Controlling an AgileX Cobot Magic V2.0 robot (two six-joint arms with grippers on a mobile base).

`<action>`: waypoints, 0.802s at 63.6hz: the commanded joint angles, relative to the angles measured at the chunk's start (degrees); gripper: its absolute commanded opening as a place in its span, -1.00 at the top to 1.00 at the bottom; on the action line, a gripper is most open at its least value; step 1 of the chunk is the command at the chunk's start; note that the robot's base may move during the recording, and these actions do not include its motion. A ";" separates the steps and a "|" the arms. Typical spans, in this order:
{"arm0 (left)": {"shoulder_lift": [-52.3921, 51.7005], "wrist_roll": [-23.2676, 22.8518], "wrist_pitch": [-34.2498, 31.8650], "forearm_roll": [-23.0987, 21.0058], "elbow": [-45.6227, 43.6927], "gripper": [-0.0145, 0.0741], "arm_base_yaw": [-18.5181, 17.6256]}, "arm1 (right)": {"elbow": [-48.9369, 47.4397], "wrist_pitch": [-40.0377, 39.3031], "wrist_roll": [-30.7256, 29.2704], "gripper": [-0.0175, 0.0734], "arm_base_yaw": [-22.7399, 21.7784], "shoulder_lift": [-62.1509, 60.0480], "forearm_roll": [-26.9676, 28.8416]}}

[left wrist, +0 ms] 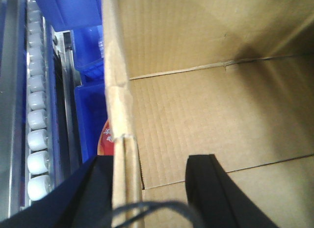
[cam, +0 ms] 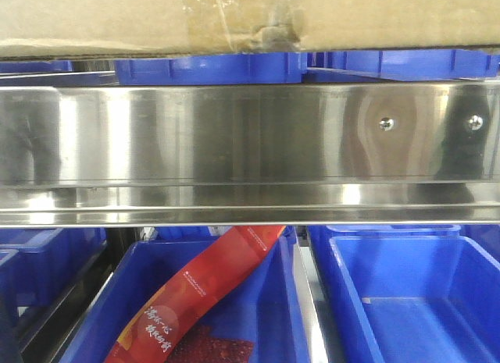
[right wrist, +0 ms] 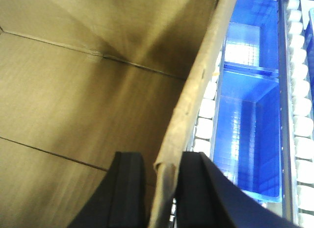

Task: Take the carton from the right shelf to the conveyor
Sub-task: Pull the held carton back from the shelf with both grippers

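Note:
The carton is a plain brown cardboard box. Its taped lower edge fills the top of the front view, above the right shelf's shiny steel rail. In the left wrist view my left gripper straddles the carton's side wall. The outer finger lies against the wall and the inner finger stands well apart inside the box, so it is open. My right gripper holds the opposite wall between close-set fingers and looks shut on it. The conveyor is out of view.
Blue plastic bins fill the shelf level below the rail, and one holds a red packet. More blue bins sit just under the carton. White shelf rollers run beside the carton on the left, with rollers and a blue bin on the right.

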 commanded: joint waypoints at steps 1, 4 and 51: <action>-1.30 1.88 -2.08 -4.18 -0.33 0.71 -1.35 | -0.05 -4.83 -1.09 0.77 0.02 -0.45 0.79; -1.30 1.88 -2.08 -4.07 -0.33 0.71 -1.35 | -0.05 -4.83 -1.09 0.77 0.02 -0.45 0.79; -1.30 1.88 -2.08 -4.05 -0.33 0.71 -1.35 | -0.05 -12.30 -1.09 0.77 0.02 -0.45 0.79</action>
